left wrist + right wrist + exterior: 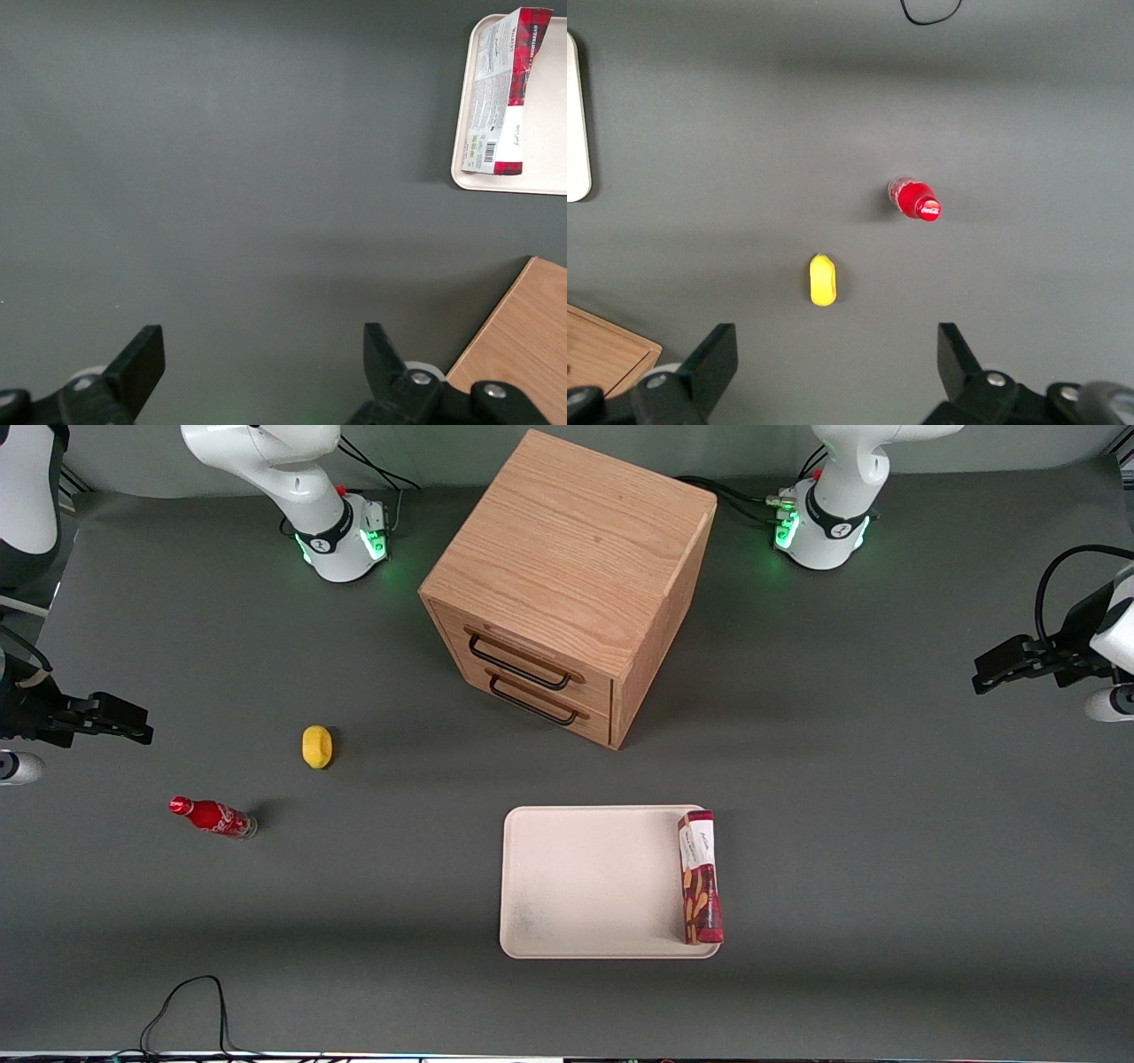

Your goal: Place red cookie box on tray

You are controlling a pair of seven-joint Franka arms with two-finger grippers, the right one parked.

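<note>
The red cookie box (700, 877) lies on the cream-white tray (585, 886), along the tray's edge toward the working arm's end and resting against the rim. The left wrist view shows the box (507, 93) tilted on one long side, white label panel up, inside the tray (545, 124). My left gripper (982, 675) hangs high at the working arm's end of the table, well away from the tray. It is open (263, 354) with only bare grey tabletop between its fingers.
A wooden two-drawer cabinet (567, 584) stands farther from the front camera than the tray. Toward the parked arm's end lie a yellow lemon (317, 746) and a small red soda bottle (213, 817). A black cable (190, 1001) loops at the table's near edge.
</note>
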